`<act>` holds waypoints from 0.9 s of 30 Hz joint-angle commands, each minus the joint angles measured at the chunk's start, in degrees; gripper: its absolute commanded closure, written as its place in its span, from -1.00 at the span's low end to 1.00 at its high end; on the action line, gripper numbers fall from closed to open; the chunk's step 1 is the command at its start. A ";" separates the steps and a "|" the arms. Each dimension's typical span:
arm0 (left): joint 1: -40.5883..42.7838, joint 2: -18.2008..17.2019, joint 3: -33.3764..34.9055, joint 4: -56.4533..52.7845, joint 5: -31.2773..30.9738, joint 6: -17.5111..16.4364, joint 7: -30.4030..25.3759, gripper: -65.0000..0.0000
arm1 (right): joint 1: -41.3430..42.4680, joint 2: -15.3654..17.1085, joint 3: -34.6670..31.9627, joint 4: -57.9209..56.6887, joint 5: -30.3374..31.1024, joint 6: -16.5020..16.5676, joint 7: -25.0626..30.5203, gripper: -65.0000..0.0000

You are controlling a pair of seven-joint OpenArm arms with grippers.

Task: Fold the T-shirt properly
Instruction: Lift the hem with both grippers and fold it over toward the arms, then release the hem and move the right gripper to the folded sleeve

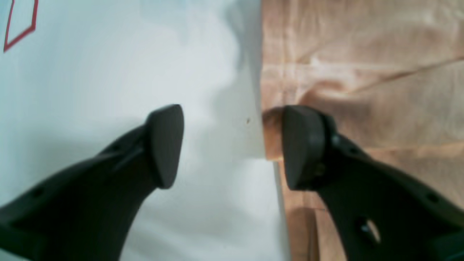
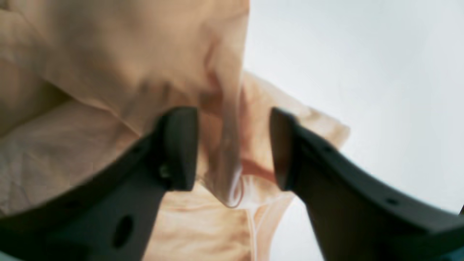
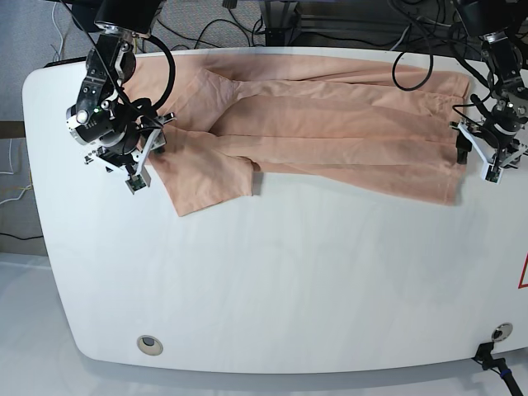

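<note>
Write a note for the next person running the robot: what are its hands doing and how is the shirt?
Left gripper: open, one finger over the bare white table, the other over the T-shirt edge; nothing held.
Right gripper: open, fingers either side of a raised fold of fabric at the sleeve end; not clamped.
T-shirt: lies across the far side of the table, folded lengthwise into a long band, one sleeve sticking out toward the front.
Left: tuck in the sleeve, fold the band crosswise, smooth wrinkles.

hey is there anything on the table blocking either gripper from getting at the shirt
Nothing visible does. The left gripper stands open right at the T-shirt edge, one finger over the fabric. The right gripper is open with a fold of shirt between its fingers. The white table around it shows no obstacle.
</note>
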 commanded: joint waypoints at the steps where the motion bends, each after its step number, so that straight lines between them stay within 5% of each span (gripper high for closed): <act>1: -0.69 -1.13 -0.41 2.34 -0.40 0.39 -0.53 -0.20 | 0.74 0.59 0.12 1.35 0.47 0.14 0.69 -0.06; 9: -0.78 -0.69 -0.41 12.18 -0.66 0.39 1.32 -0.20 | 7.42 -0.02 0.21 0.38 0.56 0.23 1.30 -0.06; 27: -2.62 3.26 -0.67 12.01 -0.57 0.39 3.52 -0.20 | 17.88 -1.43 0.47 -26.35 0.56 0.23 16.16 -0.06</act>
